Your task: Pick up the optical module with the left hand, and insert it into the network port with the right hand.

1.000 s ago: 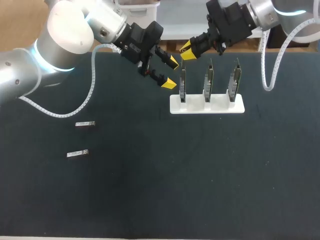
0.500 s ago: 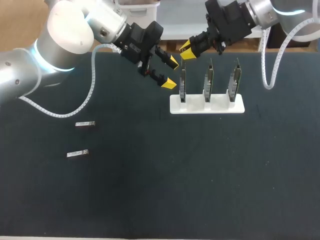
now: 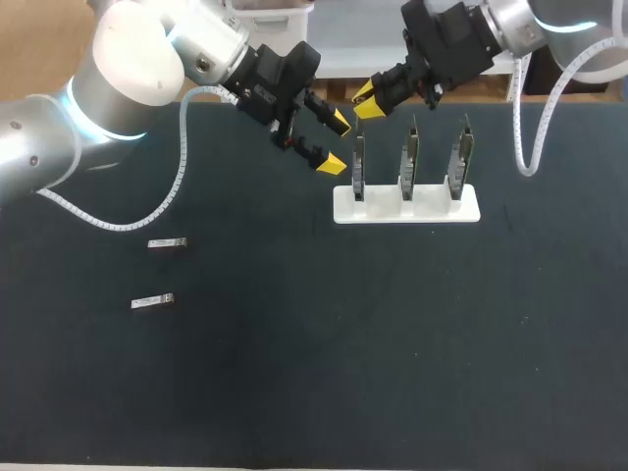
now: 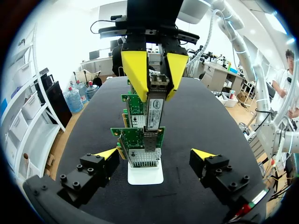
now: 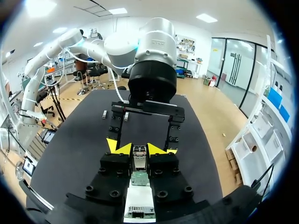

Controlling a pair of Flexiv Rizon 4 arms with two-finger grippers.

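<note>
Optical module (image 4: 153, 123) in right hand (image 4: 156, 96); label (image 4: 155, 107) print seemingly illegible.

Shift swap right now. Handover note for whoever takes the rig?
Left gripper: open, empty, beside the white stand.
Right gripper: shut on the optical module, held upright over the stand's leftmost network card.
Two spare modules lie on the table, far from the stand on the left arm's side.
Done: the module is in the right gripper, so pick-up is over.
Left: seat it in the port; its lower end is at the port, depth cannot be told.
</note>
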